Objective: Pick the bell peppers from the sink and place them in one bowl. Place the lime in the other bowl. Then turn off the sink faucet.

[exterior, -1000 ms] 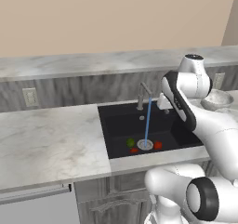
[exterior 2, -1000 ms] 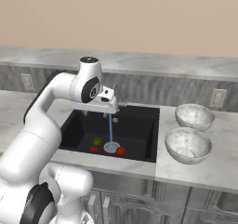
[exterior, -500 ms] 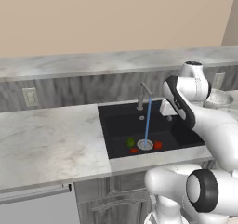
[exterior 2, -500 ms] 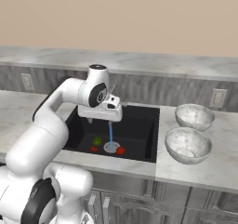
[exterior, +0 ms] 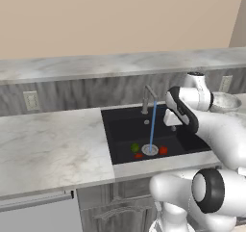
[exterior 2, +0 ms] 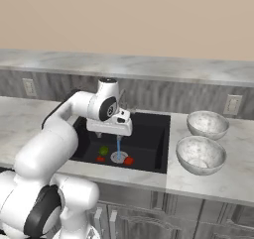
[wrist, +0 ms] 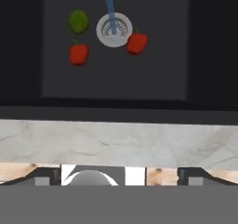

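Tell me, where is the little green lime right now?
The lime lies on the sink floor in the hand view, just left of the drain and above one red pepper.

Two red bell peppers [wrist: 79, 54] and a green lime [wrist: 78, 21] lie around the sink [wrist: 28, 46] drain.

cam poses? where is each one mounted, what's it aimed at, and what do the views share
Left base view: behind the arm to its left, aimed forward and down at the sink and running faucet; arm rises from the lower right.
Right base view: behind-right, same sink, plus two bowls on the counter; arm rises from the lower left.
Hand view: looks down into the basin; open tool fingertips at the bottom.
Shared by all three: lime, two red peppers, drain, water stream.
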